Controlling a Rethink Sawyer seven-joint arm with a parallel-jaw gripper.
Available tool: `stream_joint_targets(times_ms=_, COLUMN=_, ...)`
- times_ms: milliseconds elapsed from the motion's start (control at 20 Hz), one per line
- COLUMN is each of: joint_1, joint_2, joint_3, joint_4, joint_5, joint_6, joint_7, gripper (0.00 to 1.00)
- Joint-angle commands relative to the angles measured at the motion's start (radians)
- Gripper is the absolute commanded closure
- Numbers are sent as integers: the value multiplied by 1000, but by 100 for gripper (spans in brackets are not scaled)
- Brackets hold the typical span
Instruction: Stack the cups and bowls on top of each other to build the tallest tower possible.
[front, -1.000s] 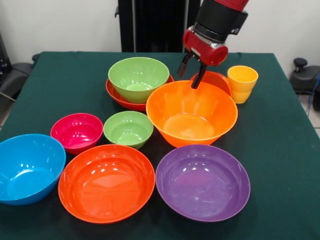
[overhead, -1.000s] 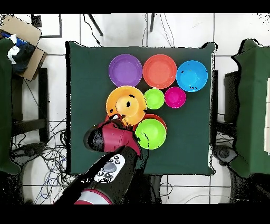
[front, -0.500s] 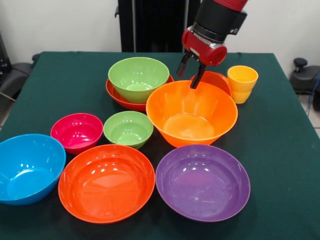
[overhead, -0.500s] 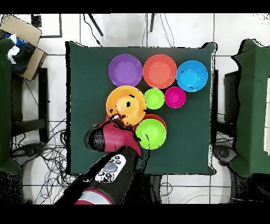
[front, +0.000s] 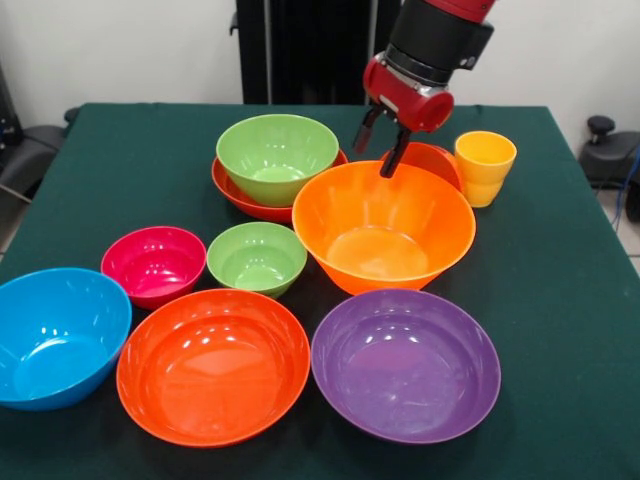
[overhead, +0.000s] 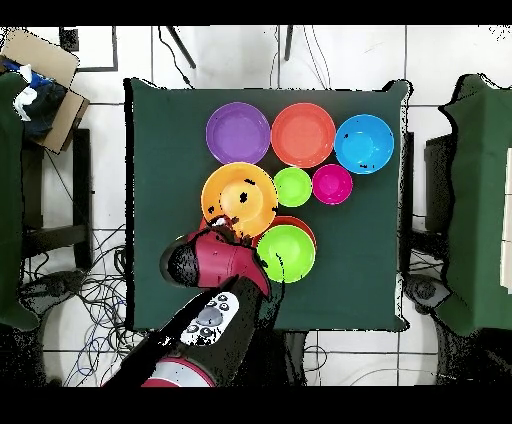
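My gripper (front: 379, 150) hangs open and empty just above the far rim of the large orange bowl (front: 383, 225), which stands on the table. Left of it, a medium lime green bowl (front: 277, 155) sits nested in a wide red-orange bowl (front: 228, 183). A yellow-orange cup (front: 484, 167) stands to the right, beside a small red-orange bowl (front: 432, 160) partly hidden behind the orange one. In the overhead view the gripper shows at the orange bowl's (overhead: 240, 199) rim.
Loose bowls fill the near half of the table: small lime green (front: 257, 257), magenta (front: 154, 264), blue (front: 55, 335), big red-orange (front: 213, 365) and purple (front: 405, 362). The green tablecloth (front: 560, 300) shows bare at the right side.
The gripper has not moved and stays open. No bowl or cup has moved.
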Motion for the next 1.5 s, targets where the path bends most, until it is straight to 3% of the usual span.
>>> stream_joint_targets(times_ms=50, joint_1=-19, joint_2=23, joint_3=99, joint_4=-48, joint_5=-15, joint_6=68, joint_7=23, gripper=0)
stream_joint_targets(times_ms=800, joint_1=-26, joint_2=63, joint_3=89, joint_4=-70, joint_5=-15, joint_6=-4, joint_7=36, gripper=0)
stream_joint_targets(times_ms=1350, joint_1=-8, joint_2=46, joint_3=78, joint_4=-52, joint_5=-11, joint_6=13, joint_7=46, gripper=0)
stream_joint_targets(times_ms=1500, joint_1=-6, joint_2=76, joint_3=74, joint_4=-65, joint_5=-8, joint_6=-12, joint_7=53, gripper=0)
